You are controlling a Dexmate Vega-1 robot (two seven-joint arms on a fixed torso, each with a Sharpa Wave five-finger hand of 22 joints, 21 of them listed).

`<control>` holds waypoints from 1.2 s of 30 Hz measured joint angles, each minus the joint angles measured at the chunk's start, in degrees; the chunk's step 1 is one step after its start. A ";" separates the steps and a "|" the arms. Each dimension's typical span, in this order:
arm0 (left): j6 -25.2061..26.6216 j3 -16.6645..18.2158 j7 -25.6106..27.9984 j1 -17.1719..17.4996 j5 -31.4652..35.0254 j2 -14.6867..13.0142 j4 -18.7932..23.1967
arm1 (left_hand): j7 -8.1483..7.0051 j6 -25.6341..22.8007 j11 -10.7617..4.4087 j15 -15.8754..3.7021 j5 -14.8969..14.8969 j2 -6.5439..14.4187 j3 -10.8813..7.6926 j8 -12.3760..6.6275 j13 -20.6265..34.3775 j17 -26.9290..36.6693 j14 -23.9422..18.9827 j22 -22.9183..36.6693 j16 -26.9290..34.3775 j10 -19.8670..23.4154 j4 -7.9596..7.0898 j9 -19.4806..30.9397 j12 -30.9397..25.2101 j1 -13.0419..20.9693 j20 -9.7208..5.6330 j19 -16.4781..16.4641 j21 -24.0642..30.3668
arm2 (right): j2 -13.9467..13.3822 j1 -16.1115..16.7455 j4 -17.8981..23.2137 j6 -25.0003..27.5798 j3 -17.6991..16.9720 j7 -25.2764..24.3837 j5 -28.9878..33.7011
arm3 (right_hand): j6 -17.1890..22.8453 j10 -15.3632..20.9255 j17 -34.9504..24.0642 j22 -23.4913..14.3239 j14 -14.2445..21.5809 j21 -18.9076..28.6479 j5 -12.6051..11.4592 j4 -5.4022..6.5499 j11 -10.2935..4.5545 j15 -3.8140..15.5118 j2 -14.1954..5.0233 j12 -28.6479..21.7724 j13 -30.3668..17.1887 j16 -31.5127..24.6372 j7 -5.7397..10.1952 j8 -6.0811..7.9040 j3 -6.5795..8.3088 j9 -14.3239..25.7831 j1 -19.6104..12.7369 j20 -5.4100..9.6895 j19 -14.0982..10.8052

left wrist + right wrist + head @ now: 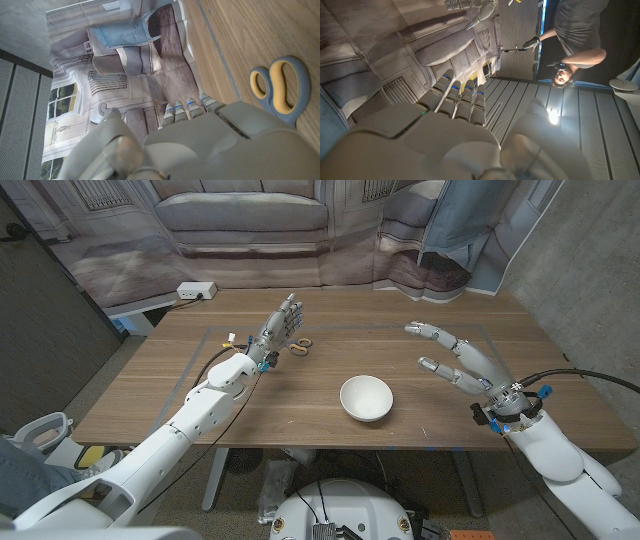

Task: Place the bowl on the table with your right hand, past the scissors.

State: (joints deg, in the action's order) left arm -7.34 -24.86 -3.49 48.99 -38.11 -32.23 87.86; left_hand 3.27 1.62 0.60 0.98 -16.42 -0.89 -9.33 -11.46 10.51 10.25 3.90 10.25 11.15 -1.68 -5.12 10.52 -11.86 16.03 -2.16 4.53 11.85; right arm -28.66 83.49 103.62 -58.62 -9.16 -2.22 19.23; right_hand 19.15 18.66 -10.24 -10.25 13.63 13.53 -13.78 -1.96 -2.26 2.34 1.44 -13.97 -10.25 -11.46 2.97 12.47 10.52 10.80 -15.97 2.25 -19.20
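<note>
A white bowl (366, 398) stands upright on the wooden table (330, 310), near the front middle. Scissors (299, 346) with yellow-lined grey handles lie farther back and to the left; they are close beside my left hand (200, 145) in the left wrist view, scissors (280, 86) on the wood. My left hand (280, 326) stands just left of the scissors, fingers straight and together, holding nothing. My right hand (462, 360) hovers to the right of the bowl, fingers spread, holding nothing and apart from the bowl. My right hand (445, 135) shows from behind in the right wrist view.
A white power strip (196, 290) sits at the table's far left corner. A printed backdrop of a sofa hangs behind the table. A person (575, 35) wearing dark gloves shows in the right wrist view. Bare wood lies beyond the scissors.
</note>
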 measured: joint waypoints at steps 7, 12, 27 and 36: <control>0.08 -0.07 0.00 0.08 0.09 -0.04 0.21 | 0.00 0.00 0.00 0.00 0.00 0.00 0.00 0.00 0.00 0.00 0.00 0.00 0.00 0.00 0.00 0.00 0.00 0.00 0.00 0.00 0.00 | 0.95 0.08 0.33 -0.74 -1.23 -0.99 3.57 | 0.00 0.29 0.00 0.00 0.00 0.00 -0.23 -0.19 -0.29 0.00 -0.03 0.00 0.00 0.00 0.00 0.00 0.20 0.00 -0.59 0.32 -0.32; 0.23 -0.14 0.03 0.09 0.13 -0.06 0.27 | 0.00 0.00 0.00 0.00 0.00 0.00 0.18 0.00 0.00 0.00 0.00 0.00 0.00 0.00 0.18 0.00 0.00 0.00 0.00 0.00 -0.23 | 1.51 -0.07 0.37 -1.37 -1.91 -1.83 6.11 | 0.00 0.28 0.00 0.00 -0.01 0.00 -0.43 -0.24 -0.28 0.00 -0.16 0.00 0.00 0.00 0.00 0.00 0.24 0.00 -0.72 0.32 -0.32; 0.46 -0.66 -0.14 -0.38 0.53 0.25 0.02 | 0.00 0.00 0.00 0.00 0.00 0.00 0.23 0.00 0.00 0.00 0.00 0.00 0.00 0.00 0.23 0.00 0.00 0.00 0.00 0.00 -0.23 | 3.33 -0.32 0.61 -3.38 -4.27 -5.41 14.32 | -0.22 0.28 0.00 0.00 0.35 -0.45 -0.63 -0.89 -0.28 -0.04 -0.45 0.00 0.00 0.00 0.21 0.00 0.41 -0.01 -1.81 0.11 -0.52; 0.28 -0.78 -0.08 -0.44 0.67 0.43 0.01 | 0.00 0.00 0.00 0.00 0.00 0.23 0.40 0.00 0.00 0.00 0.00 0.00 0.00 0.00 0.07 0.00 0.00 0.23 0.00 0.00 -0.23 | 3.11 0.05 1.27 -3.49 -5.11 -7.04 17.53 | 0.20 0.60 0.00 0.00 0.63 -0.45 -0.85 -1.29 -0.60 -0.19 -0.76 0.00 -0.30 0.00 0.63 0.00 0.81 -0.01 -2.11 0.11 -0.52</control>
State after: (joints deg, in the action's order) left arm -7.05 -25.64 -3.57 48.55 -37.44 -31.81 87.87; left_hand 3.27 1.62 0.61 0.98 -16.43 -0.66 -8.93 -11.46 10.51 10.25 3.90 10.25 11.15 -1.69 -5.05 10.52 -11.86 16.25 -2.16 4.53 11.63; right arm -25.55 83.54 104.88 -62.12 -14.27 -9.27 36.77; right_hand 19.35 19.26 -10.24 -10.26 14.25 13.08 -14.63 -3.25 -2.86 2.15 0.68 -13.97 -10.55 -11.46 3.60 12.47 11.33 10.79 -18.08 2.36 -19.71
